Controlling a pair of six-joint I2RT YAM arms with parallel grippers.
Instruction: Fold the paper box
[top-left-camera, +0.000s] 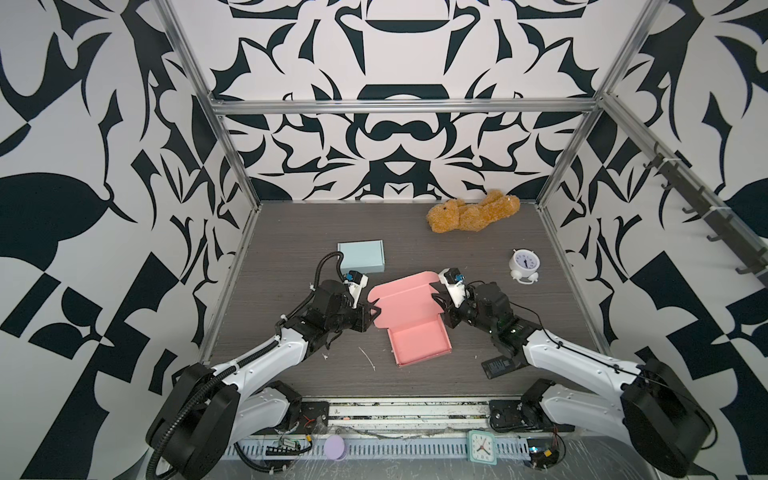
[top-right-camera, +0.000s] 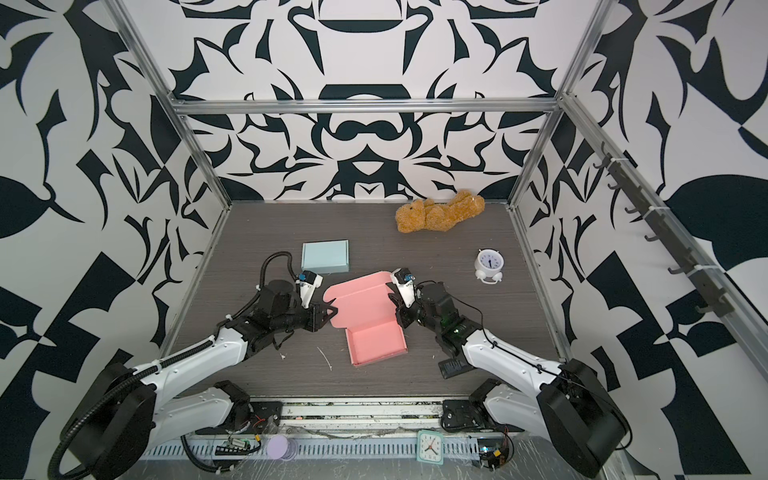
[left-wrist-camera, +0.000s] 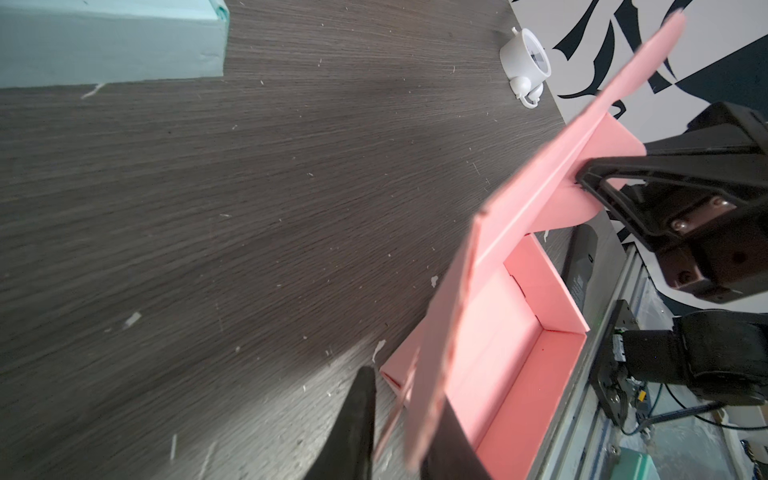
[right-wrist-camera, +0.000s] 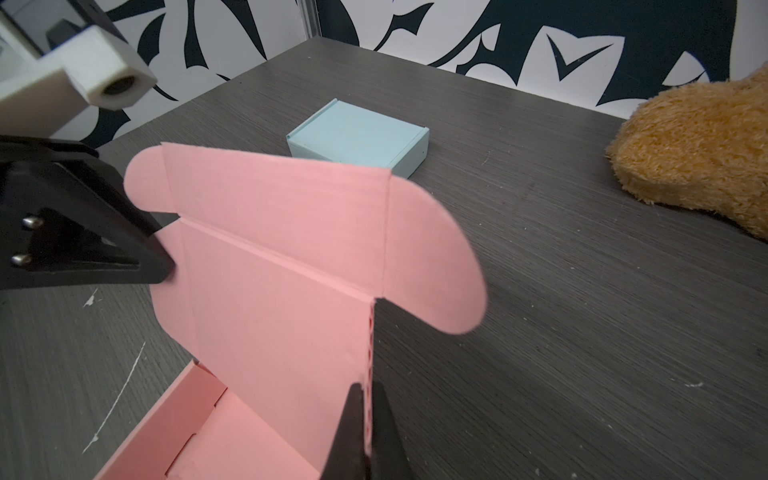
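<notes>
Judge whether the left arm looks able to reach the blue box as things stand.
Probably yes: the blue box sits just beyond the left gripper, with bare table between. But that gripper straddles the raised lid of the pink box and would have to leave it first.

Lab test cell: aluminium frame (top-left-camera: 399, 106), patterned walls (top-left-camera: 395, 50).

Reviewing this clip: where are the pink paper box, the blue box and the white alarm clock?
pink paper box (top-left-camera: 419, 343), in a top view, tray floor
blue box (top-left-camera: 361, 257), in a top view, closed lid
white alarm clock (top-left-camera: 524, 262), in a top view, dial face
</notes>
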